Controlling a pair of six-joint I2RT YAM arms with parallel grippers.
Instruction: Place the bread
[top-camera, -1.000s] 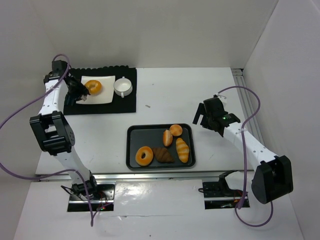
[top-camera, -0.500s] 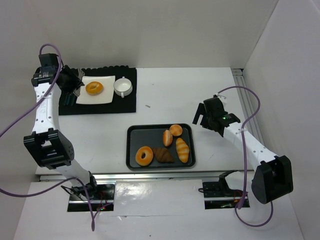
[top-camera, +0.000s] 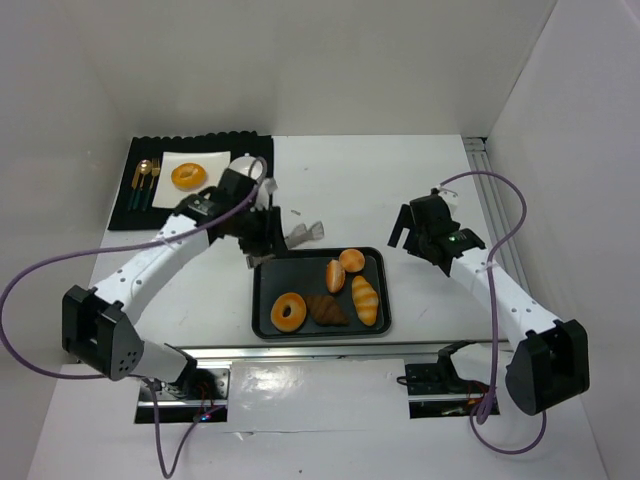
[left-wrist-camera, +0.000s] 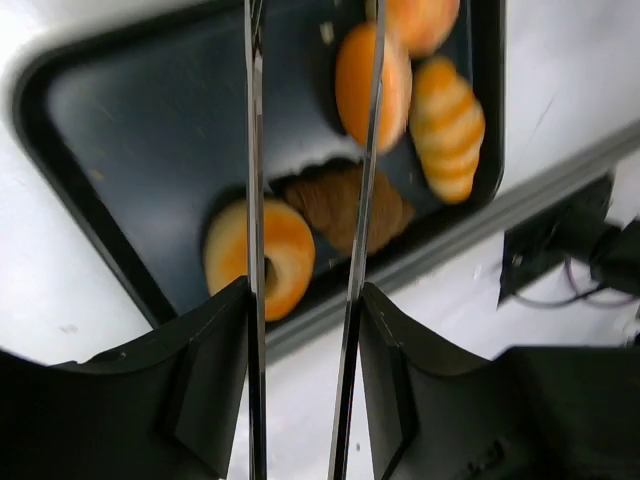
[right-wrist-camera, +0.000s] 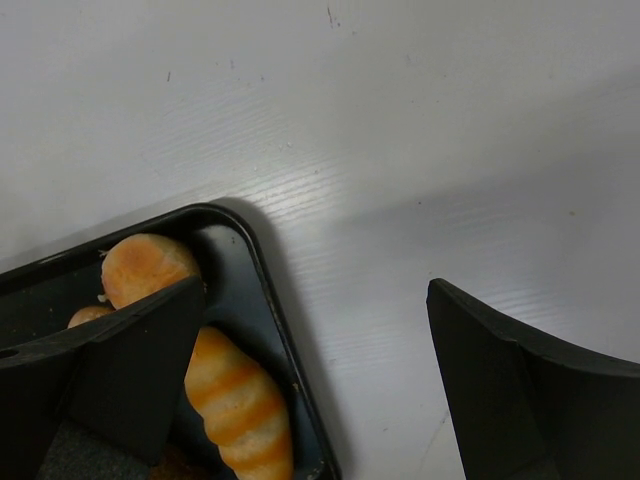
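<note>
Bread like this I'd judge light and soft, with glossy crusts that may slide on metal and dent under a hard squeeze. Each piece wants a gentle pinch across its middle. Five pieces lie on the dark tray at the near middle of the desk: a golden ring roll, a dark brown croissant touching it, a ribbed pale roll, an oval bun and a round bun beyond. Another ring sits on the white plate, far left. The left fingers pinch a pair of tongs — blades apart — over the tray's far-left corner. The right fingers are spread wide, holding nothing, just beside the tray's far-right corner.
</note>
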